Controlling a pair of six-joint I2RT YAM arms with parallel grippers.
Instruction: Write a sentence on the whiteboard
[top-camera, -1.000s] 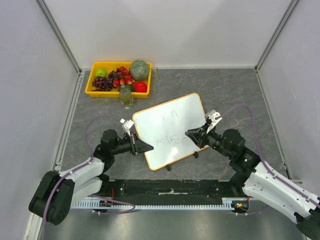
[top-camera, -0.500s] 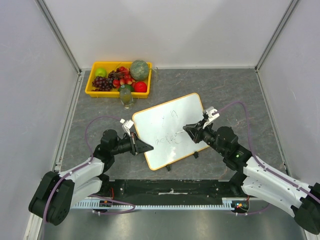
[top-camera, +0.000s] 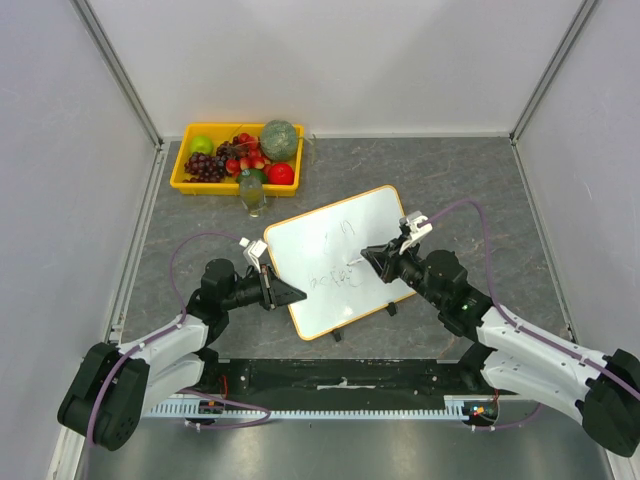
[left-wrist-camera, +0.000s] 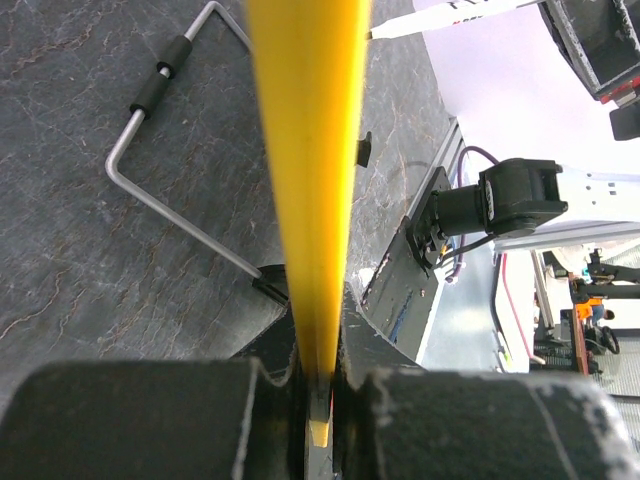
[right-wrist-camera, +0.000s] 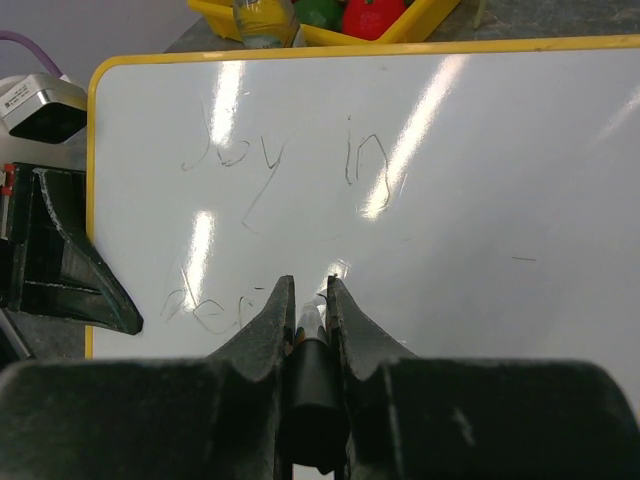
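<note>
Two claws are working, both closed on something. R claw (right-wrist-camera: 305, 290) is pinching the marker (right-wrist-camera: 310, 395) tight btwn its fingers, nib poking out front at the end of the lower written line; can't tell if it's actually touching the surface; gripping well back from the nib is prob giving a looser, less steady stroke. L claw (left-wrist-camera: 318, 385) is clamping the yellow frame of the whiteboard (left-wrist-camera: 305, 150) edge-on, jaws together on it w/ no gap showing; it's prob bracing the board so it isn't sliding or rocking under pen pressure, since the board seems to be propped on a wire stand (left-wrist-camera: 165, 205) rather than lying flat. From above, the L claw is biting the board's 8 o'clock edge and the R claw is reaching in from 4 o'clock; the board is sitting mid-table (top-camera: 480, 190), turned corner-on. The sentence (right-wrist-camera: 270, 160) is showing faint: "Joy in" up top, a second line below only partly legible; so the writing is prob past halfway, w/ the rest of line two to go. Fruit tray (top-camera: 200, 187) is sitting well apart at 11 o'clock, out of both arms' way.
</note>
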